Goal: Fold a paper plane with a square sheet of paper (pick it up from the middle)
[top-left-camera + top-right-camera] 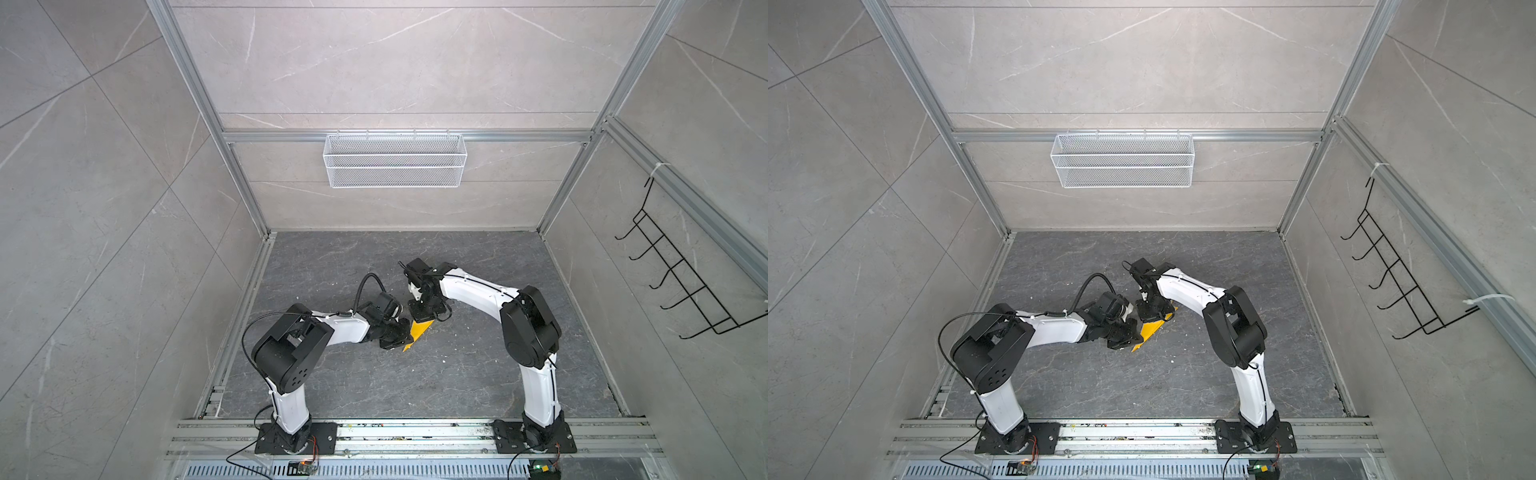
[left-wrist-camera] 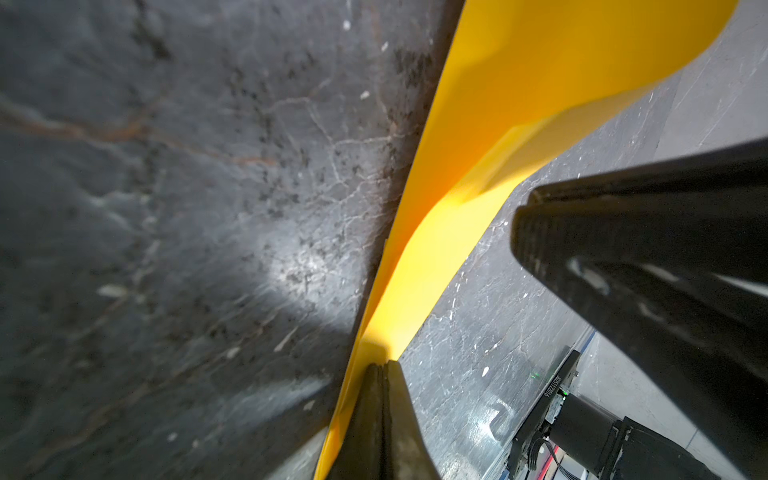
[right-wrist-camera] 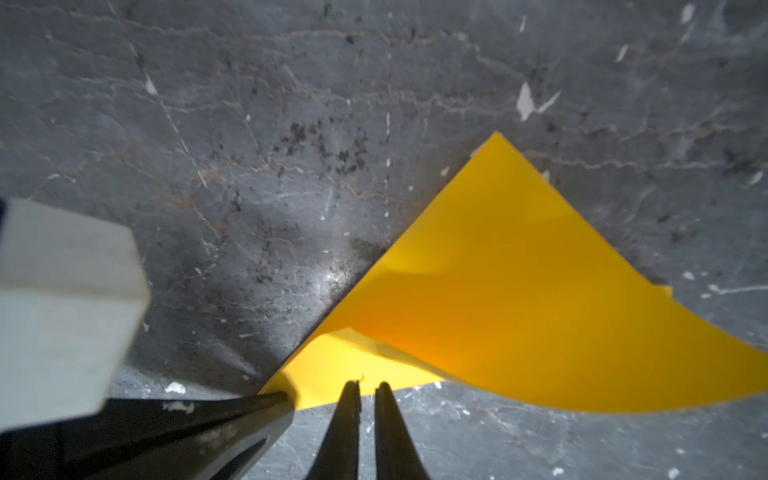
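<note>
Left gripper (image 2: 380,370) clamped tight on left edge of square sheet of paper (image 1: 417,332). Sheet sits mid-desk (image 1: 374,382) between both grippers, doubled over into rough triangle. Top flap bows up, not pressed flat. Right gripper (image 3: 368,386) stands just at sheet's far edge, jaws a crack apart, nothing between them.

Looks early: first fold begun, crease not set. Nose folds and wings all left, no dart shape yet.

Count: one sheet, two grippers, one wire basket (image 1: 395,160) on far wall, one hook rack (image 1: 681,274) on right wall.
</note>
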`<action>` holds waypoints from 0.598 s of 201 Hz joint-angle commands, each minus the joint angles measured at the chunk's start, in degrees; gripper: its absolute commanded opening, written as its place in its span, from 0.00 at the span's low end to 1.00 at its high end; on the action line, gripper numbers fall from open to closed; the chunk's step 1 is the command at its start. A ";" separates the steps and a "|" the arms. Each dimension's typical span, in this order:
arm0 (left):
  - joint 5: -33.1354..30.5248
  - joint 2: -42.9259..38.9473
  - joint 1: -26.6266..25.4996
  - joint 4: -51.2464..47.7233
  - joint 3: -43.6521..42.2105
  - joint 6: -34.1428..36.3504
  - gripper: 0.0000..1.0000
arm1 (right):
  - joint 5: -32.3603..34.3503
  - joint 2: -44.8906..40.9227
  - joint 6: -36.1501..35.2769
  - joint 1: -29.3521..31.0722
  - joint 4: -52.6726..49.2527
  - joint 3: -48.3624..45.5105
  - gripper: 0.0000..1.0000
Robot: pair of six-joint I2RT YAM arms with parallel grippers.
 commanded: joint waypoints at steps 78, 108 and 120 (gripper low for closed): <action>-3.89 2.65 -0.23 -6.40 -1.17 0.61 0.00 | 10.38 5.22 1.67 -2.55 -3.97 3.09 0.15; -3.86 2.76 -0.23 -6.40 -1.26 0.61 0.00 | 11.67 5.73 1.82 -3.15 -4.18 2.78 0.15; -3.81 2.74 -0.23 -6.40 -1.27 0.62 0.00 | 11.74 6.10 1.84 -3.43 -4.22 2.69 0.15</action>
